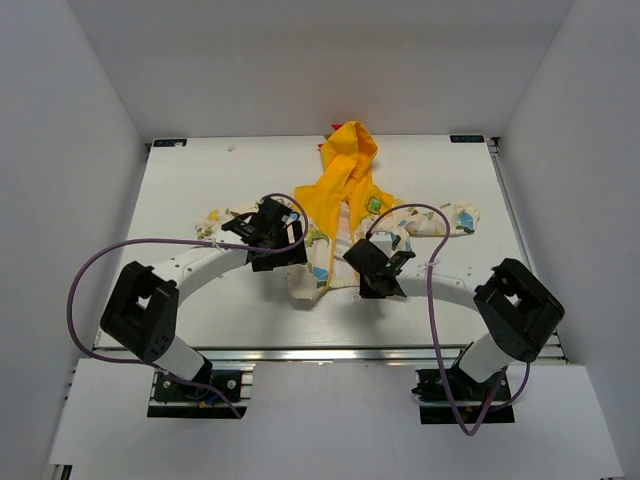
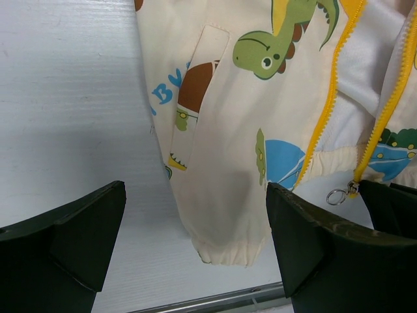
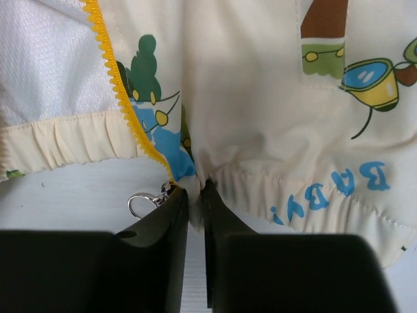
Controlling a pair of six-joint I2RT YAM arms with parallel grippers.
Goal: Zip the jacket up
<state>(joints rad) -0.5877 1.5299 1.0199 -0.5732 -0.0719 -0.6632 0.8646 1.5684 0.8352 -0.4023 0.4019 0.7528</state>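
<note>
White table (image 1: 190,190): jacket (image 1: 345,190) flat, front unzipped. R gripper (image 3: 195,195) pinches hem (image 3: 260,186) by zip pull (image 3: 140,203), prob. to anchor; L gripper (image 2: 195,215) wide open alongside.

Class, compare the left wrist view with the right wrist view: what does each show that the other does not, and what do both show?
Only the left wrist view: the left gripper wide open over the jacket, a green dinosaur, and both zipper halves. Only the right wrist view: the right gripper pinching the hem, and a blue and yellow bowl print. Both: yellow zipper teeth and the silver ring pull.
</note>
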